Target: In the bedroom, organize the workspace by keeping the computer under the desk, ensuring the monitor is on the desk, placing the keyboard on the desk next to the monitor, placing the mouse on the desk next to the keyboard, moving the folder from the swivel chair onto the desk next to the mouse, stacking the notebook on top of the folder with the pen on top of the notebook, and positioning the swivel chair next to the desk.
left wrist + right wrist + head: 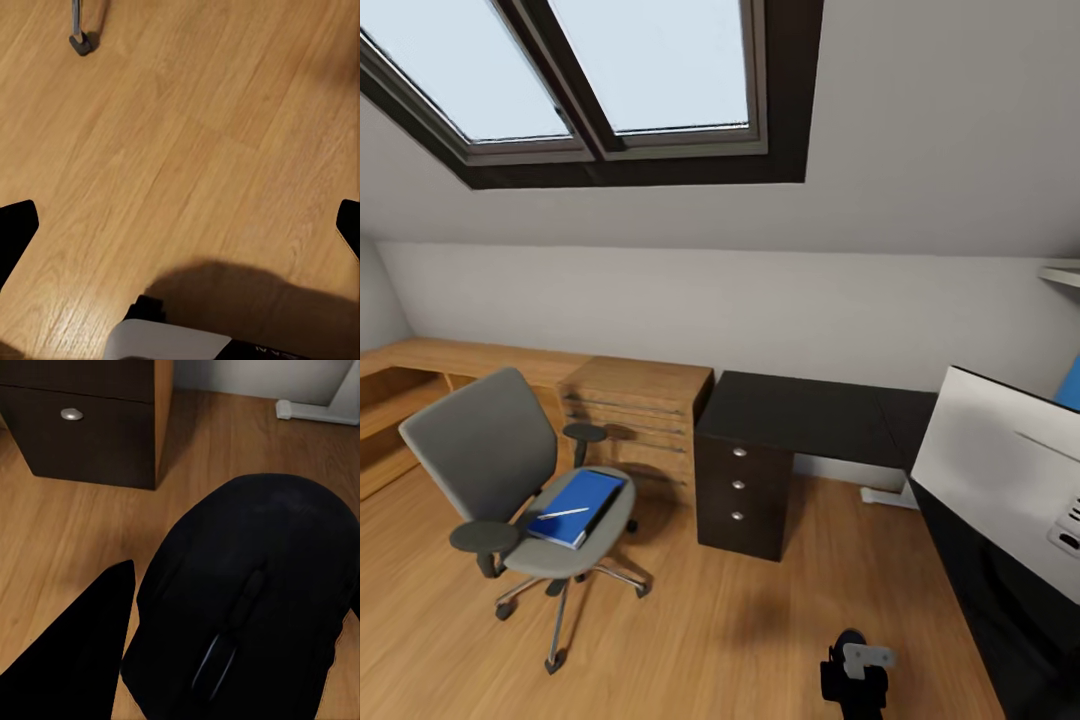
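The mouse (247,600) is sitting between the right gripper's (855,672) fingers, which are closing on it above the wooden floor (740,620). It is looming large in the right wrist view, beside the desk's (810,415) 3-drawer unit. Risk: a loose pinch is letting the rounded shell slip and drop. The left gripper (180,225) is hanging open over bare floor. The folder (578,506), with the pen (563,513) on top, is lying on the swivel chair (510,480), well apart from the desk.
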`<state>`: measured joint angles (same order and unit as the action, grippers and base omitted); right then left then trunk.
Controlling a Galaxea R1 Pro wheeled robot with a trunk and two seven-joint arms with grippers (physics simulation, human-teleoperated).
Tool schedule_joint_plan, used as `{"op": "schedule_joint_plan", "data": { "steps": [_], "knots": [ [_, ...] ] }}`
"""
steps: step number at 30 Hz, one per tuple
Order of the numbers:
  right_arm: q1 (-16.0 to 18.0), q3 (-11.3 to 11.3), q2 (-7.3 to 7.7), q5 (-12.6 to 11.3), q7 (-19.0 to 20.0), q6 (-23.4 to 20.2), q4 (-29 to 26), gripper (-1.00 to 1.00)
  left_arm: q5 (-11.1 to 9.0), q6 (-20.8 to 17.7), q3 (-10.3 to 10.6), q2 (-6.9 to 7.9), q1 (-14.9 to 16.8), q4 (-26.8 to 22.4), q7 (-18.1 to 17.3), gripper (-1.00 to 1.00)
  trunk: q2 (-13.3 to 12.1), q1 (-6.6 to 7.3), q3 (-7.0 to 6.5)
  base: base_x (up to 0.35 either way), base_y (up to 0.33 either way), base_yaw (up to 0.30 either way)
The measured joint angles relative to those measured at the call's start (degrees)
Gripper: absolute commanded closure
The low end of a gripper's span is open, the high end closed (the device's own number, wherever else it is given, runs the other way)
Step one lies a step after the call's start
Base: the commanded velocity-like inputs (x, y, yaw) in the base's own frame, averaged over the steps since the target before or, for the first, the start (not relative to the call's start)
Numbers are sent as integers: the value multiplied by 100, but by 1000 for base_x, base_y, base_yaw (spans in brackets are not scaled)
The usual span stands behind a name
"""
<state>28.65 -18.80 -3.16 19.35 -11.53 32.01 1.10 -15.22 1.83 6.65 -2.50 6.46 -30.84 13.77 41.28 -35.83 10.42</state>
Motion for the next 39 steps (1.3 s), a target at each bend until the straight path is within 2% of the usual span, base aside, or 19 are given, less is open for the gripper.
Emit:
{"op": "schedule_joint_plan", "data": {
  "steps": [21, 27, 29, 34, 37, 39],
  "knots": [
    [-3, -2, -4, 0, 0, 15, -6, 100, 0, 0, 5, -2, -3, 0, -1, -100, -844, 462, -379, 333, 71, 0],
    [-2, -3, -1, -3, 1, 11, -5, 100, 29, 6, 37, -26, -5, -4, -14, -100, -846, 462, -379, 289, 30, 0],
    [-3, -5, -1, -7, 11, 9, -1, 100, 33, 18, 106, -48, -5, -44, -16, -100, -846, 461, -379, 201, 5, 0],
    [1, -7, 8, -14, 13, 10, -12, 100, 36, 276, 214, -63, -2, -147, -24, -100, -847, 460, -379, 92, 1, 0],
    [2, -12, -2, -22, 1, 7, -23, 100, 36, 371, 229, -71, -3, -371, -23, -100, -847, 459, -380, 16, 0, 0],
    [5, -25, -12, -34, -35, -39, -204, 100, 39, 365, 355, -72, -3, -864, -12, -100, -846, 459, -380, 4, 0, 0]
  ]
}}
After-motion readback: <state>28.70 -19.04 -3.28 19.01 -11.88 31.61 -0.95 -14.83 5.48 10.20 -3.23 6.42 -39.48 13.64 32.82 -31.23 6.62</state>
